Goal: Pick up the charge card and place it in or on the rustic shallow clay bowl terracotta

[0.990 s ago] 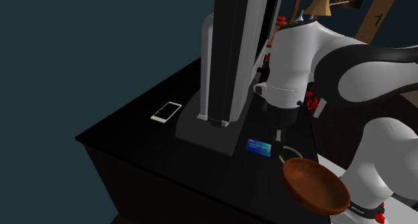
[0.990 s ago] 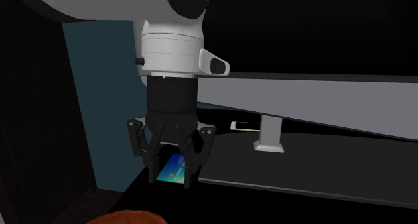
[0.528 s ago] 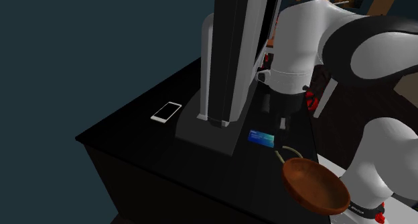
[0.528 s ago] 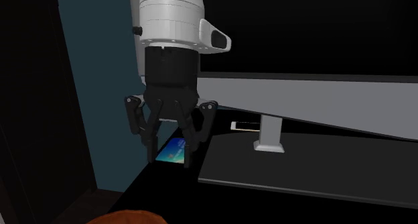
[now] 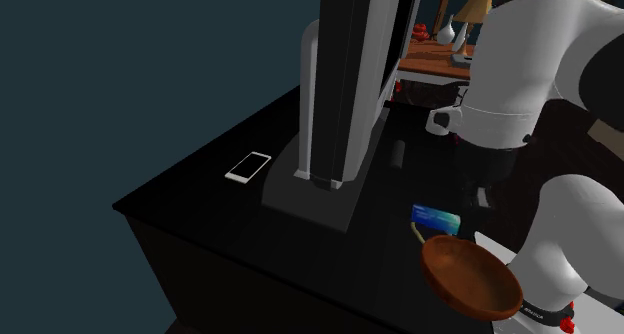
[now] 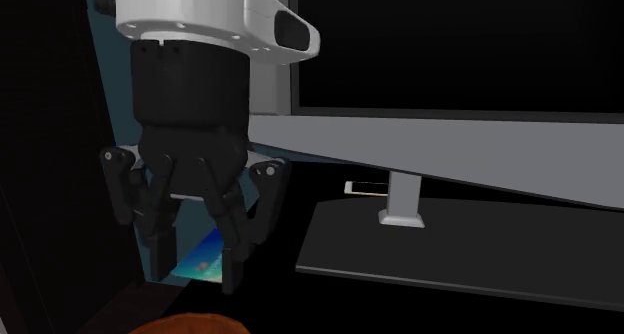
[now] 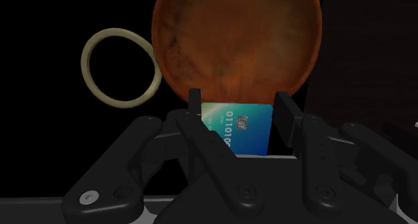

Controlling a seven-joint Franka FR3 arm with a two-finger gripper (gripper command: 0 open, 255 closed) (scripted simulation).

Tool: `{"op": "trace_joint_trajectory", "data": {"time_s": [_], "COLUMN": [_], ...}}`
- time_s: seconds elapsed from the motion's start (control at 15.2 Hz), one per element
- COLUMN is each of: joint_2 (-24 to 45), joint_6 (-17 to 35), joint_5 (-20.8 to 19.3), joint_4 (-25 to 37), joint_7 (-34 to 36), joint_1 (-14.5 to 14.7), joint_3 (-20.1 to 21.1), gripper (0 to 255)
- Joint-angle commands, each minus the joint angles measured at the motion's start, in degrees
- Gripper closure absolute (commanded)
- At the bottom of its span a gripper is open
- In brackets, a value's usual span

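Wrist view: one pincer [image 7: 238,98] pinching one card [image 7: 244,129]; one bowl [image 7: 234,35], one ring [image 7: 86,65] beyond.

We see the white arm [image 5: 520,72] arched high, wrist [image 6: 200,12] pointing straight down, the black tool [image 7: 238,100] clamped on the card [image 7: 244,125] between its two fingers [image 7: 195,108].

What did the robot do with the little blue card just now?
The arm swung toward the shoulder view's right, carrying the card, clasped between its fingers, from beside the monitor's base to the brown bowl's edge. The bowl, monitor and white phone stayed put.
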Motion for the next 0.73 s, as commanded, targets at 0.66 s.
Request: {"op": "trace_joint_trajectory", "data": {"time_s": [0.66], "joint_2": [-17.53], "joint_6": [-7.59], "joint_5": [4.74], "joint_4": [-9.75], "joint_7": [4.35], "joint_1": [5.50], "joint_3": [2.39], "gripper": [255]}}
